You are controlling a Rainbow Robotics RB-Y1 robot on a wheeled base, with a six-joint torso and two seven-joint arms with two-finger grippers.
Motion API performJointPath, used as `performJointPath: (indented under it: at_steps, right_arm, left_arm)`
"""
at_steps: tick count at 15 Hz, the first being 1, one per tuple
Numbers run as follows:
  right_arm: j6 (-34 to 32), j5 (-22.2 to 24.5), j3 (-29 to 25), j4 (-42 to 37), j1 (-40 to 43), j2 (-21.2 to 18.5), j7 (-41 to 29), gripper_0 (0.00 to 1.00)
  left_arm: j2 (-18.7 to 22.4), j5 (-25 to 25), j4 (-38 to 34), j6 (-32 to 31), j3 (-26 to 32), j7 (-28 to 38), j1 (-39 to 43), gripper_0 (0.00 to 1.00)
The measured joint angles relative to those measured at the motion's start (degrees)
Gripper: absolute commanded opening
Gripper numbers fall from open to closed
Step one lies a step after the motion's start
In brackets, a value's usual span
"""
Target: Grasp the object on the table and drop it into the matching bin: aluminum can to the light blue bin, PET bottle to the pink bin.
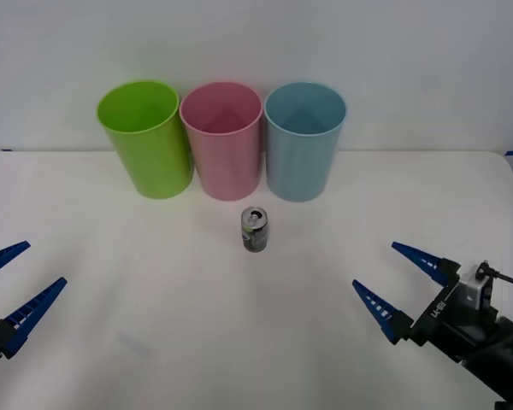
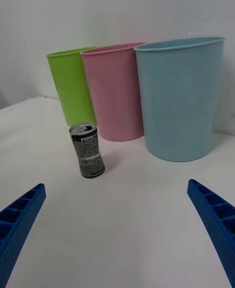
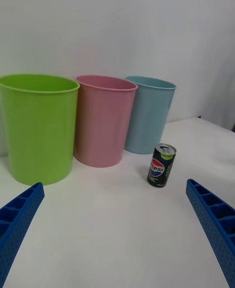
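— Silver can (image 1: 256, 230) stands upright on the white table (image 1: 154, 299), just in front of the pink bin (image 1: 223, 141) and the light blue bin (image 1: 303, 141), a green bin (image 1: 145, 137) beside them.

— And the grippers?

— Right gripper (image 1: 396, 278) hovers low, well apart from the can, to its right and nearer the robot, fingers spread wide. Left gripper (image 1: 17, 278) sits at the table's left edge, also spread, holding nothing.

The left gripper (image 1: 15, 278) sat high at the robot's left, fingers spread wide. The right gripper (image 1: 395, 278) — likewise spread — reached in from the right, its dark wrist behind it.
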Motion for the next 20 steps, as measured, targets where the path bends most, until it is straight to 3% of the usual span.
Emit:
performJointPath:
  at_steps: [4, 13, 20]
  right_arm:
    - [5.0, 0.8, 6.3, 3.1, -4.1, 0.5, 0.9, 1.00]
    - [5.6, 11.9, 6.9, 17.0, -16.5, 11.4, 2.5, 1.00]
    - [10.7, 13.7, 9.4, 23.7, -21.9, 15.2, 4.4, 1.00]
  left_arm:
    - [0.0, 0.0, 0.0, 0.0, 0.0, 0.0, 0.0, 1.00]
    - [0.0, 0.0, 0.0, 0.0, 0.0, 0.0, 0.0, 1.00]
    - [0.0, 0.0, 0.0, 0.0, 0.0, 0.0, 0.0, 1.00]
